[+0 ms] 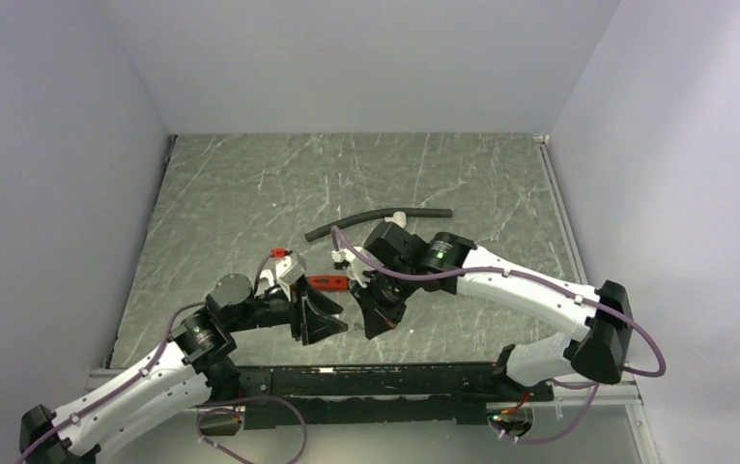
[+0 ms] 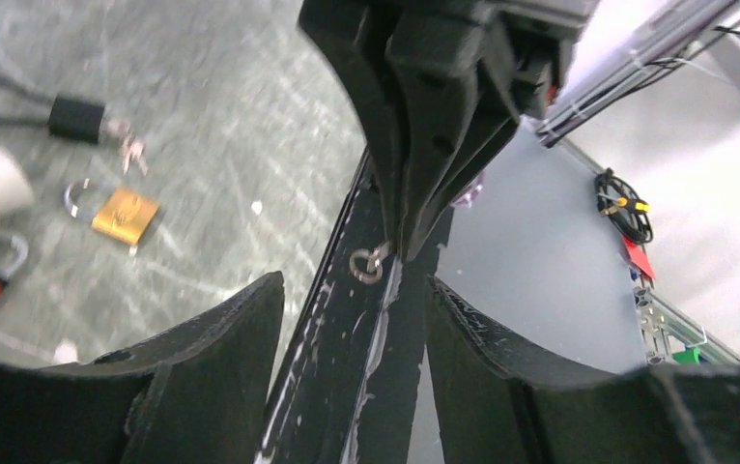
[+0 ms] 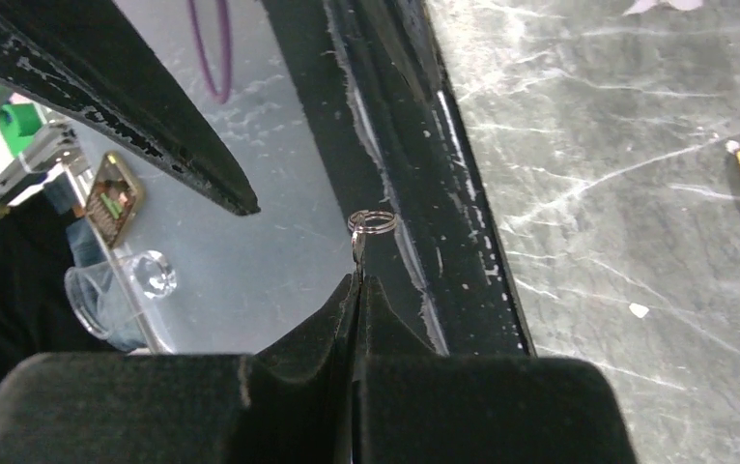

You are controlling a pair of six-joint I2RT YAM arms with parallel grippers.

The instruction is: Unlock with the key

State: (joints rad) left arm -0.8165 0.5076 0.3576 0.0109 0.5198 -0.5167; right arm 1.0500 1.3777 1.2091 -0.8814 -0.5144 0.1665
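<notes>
Key (image 3: 359, 253) pinched in right gripper (image 3: 358, 290), ring protruding, aloft between wide-spread left gripper (image 2: 347, 300). Likely a handover: left should clamp squarely before right releases. Padlock (image 2: 125, 215) lies well apart on table (image 2: 212, 106).

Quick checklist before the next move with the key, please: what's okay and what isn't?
1. Right pincer shut on the key: ok.
2. Left pincer open, facing the right one: ok.
3. Key blade free for insertion: cannot tell; mainly its ring shows.
4. Brass padlock steadied: not ok; it lies loose on the table.
5. Keyhole facing the key: cannot tell.
</notes>
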